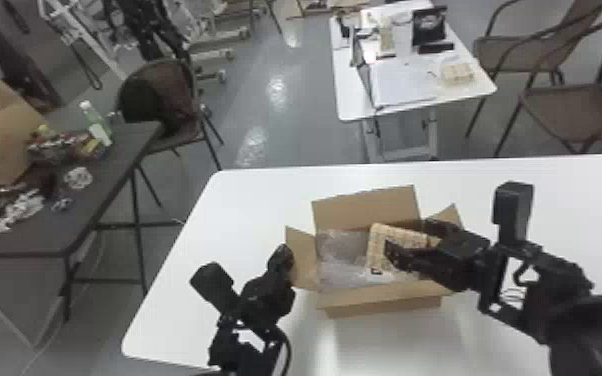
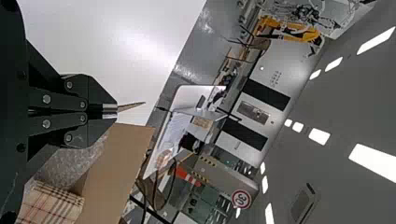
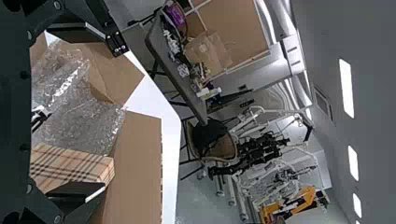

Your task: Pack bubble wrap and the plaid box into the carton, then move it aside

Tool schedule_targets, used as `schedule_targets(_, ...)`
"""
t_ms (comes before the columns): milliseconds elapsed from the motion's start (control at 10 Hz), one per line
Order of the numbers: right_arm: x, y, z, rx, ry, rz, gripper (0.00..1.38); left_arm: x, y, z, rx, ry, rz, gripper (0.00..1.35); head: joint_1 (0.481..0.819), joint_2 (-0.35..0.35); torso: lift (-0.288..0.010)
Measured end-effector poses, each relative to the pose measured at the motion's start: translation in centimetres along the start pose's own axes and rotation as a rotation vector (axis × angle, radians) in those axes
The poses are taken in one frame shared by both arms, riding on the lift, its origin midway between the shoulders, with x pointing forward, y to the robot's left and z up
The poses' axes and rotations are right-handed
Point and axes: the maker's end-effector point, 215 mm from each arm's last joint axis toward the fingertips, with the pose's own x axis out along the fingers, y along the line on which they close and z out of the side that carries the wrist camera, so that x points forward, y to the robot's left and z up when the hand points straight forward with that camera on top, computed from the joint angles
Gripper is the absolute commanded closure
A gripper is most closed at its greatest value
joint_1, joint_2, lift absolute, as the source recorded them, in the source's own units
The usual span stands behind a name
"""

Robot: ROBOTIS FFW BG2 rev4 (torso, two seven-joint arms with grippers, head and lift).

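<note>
White table (image 1: 245,210): carton (image 1: 390,306) sits open on it; uneven push could skew it. Bubble wrap (image 1: 342,262) inside, L side; may spring up & block closing. Plaid box (image 1: 377,245) inside, R of wrap; could snag b/c R gripper (image 1: 409,235), fingers wide, is right over it. L gripper (image 2: 110,111) pinches L flap (image 1: 302,257); hard tug = poss. tear.

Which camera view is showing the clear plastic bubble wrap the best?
The right wrist view: there the clear bubble wrap looks largest, with its shiny wrinkles visible. The head view shows it inside the brown cardboard carton; the left wrist view shows a smaller part near the beige plaid box.
</note>
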Motion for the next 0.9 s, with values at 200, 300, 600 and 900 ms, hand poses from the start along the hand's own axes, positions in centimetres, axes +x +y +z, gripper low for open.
schedule_targets(200, -3.0, -1.5, 1.8, -0.055, -0.068, -0.039, 0.13, 0.1, 0.1, 0.2, -0.001, -0.004, 0.001, 1.21, 0.695, 0.35, -0.027)
schedule_targets(300, -6.1, -3.6, 1.3, -0.078, -0.094, -0.112, 0.13, -0.1, 0.3, 0.3, -0.003, -0.007, 0.004, 1.21, 0.695, 0.32, -0.027)
schedule_targets(600, -19.8, -9.7, -5.5, -0.076, -0.116, -0.389, 0.13, -0.6, 1.5, 0.9, -0.004, -0.026, 0.023, 1.21, 0.695, 0.215, -0.027)
schedule_targets(900, -31.5, -12.5, -9.8, -0.083, -0.072, -0.599, 0.13, -2.1, 5.6, 3.3, -0.007, -0.114, 0.149, 1.21, 0.695, 0.138, -0.027)
